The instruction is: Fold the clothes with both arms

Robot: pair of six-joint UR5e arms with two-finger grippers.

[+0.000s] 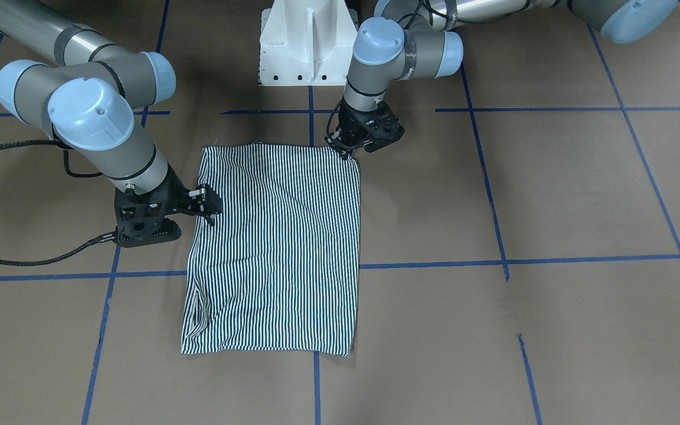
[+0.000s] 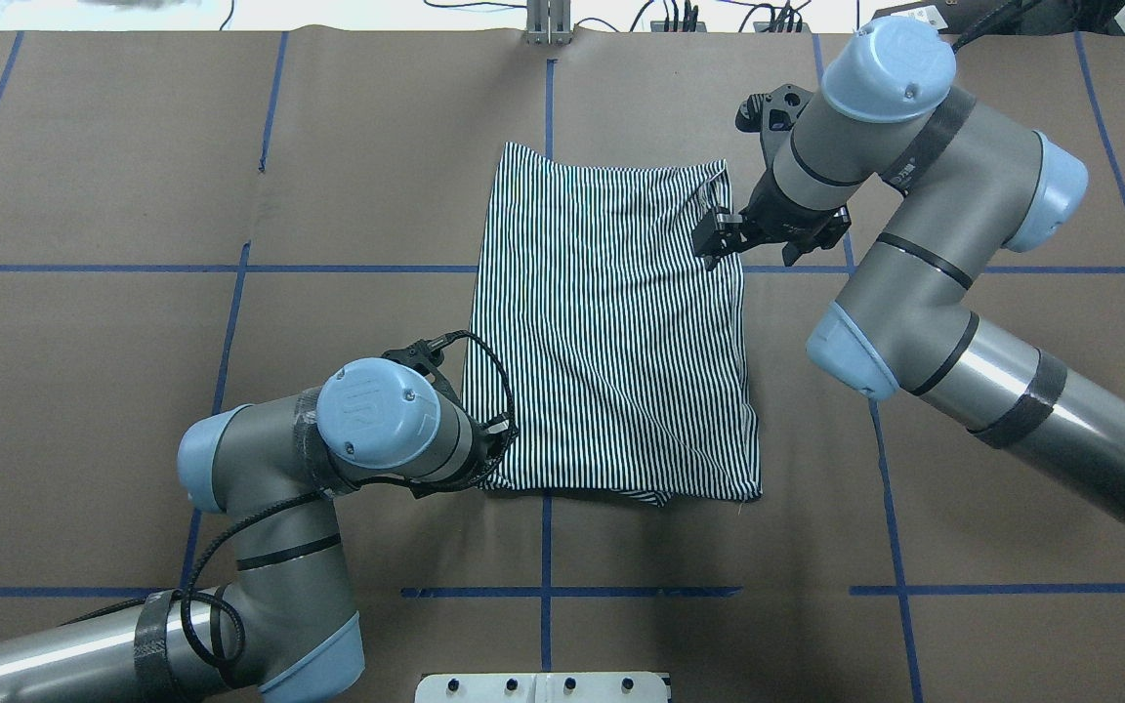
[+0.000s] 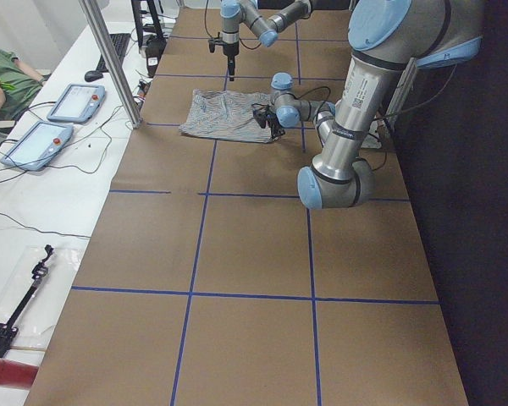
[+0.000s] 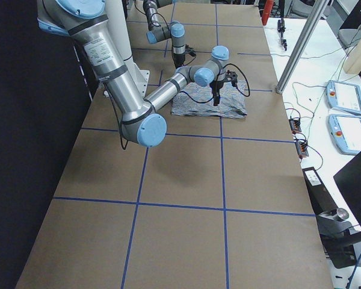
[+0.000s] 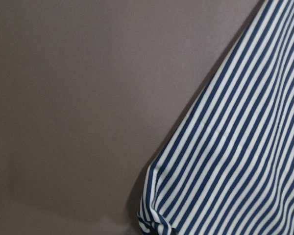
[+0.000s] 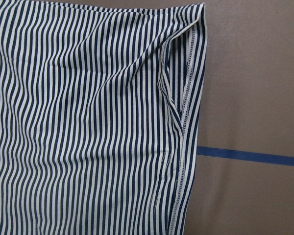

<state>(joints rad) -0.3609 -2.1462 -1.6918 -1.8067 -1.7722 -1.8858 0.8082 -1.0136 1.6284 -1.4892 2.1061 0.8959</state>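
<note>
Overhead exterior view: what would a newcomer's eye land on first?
The striped shirt, folded into a rectangle, lies flat in the middle of the brown table. The left gripper is at its near corner on the robot's left, and the right gripper is over its right edge toward the far end.

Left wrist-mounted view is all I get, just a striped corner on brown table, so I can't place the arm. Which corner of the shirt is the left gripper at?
Observer: The left gripper is at the corner of the shirt nearest the robot, on the robot's left side.
Operator: And the other arm?
Observer: The right gripper is at the opposite long edge, on the robot's right.
Operator: How far along is the fold?
Observer: The shirt lies as a plain rectangle; no collar shows and no sleeve sticks out.
</note>
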